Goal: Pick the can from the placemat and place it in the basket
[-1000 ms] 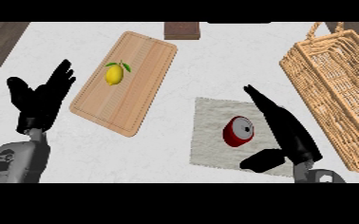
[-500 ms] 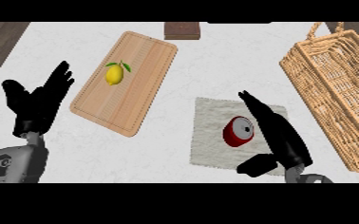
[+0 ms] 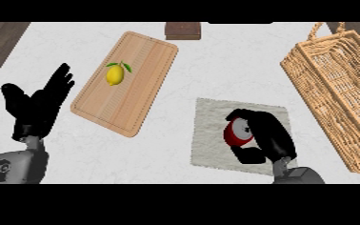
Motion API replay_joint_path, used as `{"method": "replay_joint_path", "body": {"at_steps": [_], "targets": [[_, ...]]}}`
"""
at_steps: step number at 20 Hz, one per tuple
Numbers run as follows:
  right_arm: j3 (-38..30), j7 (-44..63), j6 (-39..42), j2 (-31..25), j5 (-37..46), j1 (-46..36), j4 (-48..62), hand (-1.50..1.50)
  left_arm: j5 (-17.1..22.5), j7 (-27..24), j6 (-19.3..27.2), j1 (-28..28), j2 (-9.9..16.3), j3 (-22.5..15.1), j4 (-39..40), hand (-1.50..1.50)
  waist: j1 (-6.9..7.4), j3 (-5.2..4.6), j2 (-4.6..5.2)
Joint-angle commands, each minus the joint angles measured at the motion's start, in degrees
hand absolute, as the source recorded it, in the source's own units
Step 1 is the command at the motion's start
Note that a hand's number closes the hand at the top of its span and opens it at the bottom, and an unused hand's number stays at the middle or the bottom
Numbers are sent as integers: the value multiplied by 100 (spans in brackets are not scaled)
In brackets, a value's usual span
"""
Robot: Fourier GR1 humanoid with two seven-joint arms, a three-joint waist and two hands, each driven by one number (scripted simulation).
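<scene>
Bright, even light; soft, faint shadows.

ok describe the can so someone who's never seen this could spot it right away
Start at the wicker basket on the counter's right edge. Just left of it lies a grey placemat, and the can lies on that, under the right robot hand curled round it. It is the only red thing here.

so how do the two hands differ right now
The right hand is curled round the red can on the placemat; the left hand is open, holding nothing. The right hand is over the placemat; the left hand rests at the view's left, beside the cutting board. Both are black.
</scene>
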Motion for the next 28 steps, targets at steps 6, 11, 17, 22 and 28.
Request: {"method": "replay_joint_path", "body": {"at_steps": [6, 11, 17, 22, 28], "targets": [[303, -224, -244, 403, 617, -126, 531, 150, -131, 73, -25, -308, -40, 39, 302, 0, -6, 4, 5], [-931, 2627, -1482, 951, 712, -1525, 1522, 150, -163, -111, -43, -436, -88, -77, 346, 0, 302, 2, 143], [-1024, 4591, -2484, 964, 914, -3002, 2742, 150, -114, -75, -216, -638, -109, -210, 319, 0, 683, 4, 161], [-1097, 4517, -4192, 966, 821, -3802, 3345, 150, -95, -120, -223, -716, -180, -224, 462, 0, 689, 13, 184], [-945, 4423, -5459, 967, 1792, -4954, 3847, 150, -81, -5, -201, -835, -159, -184, 543, 0, 607, -5, 139]]}}
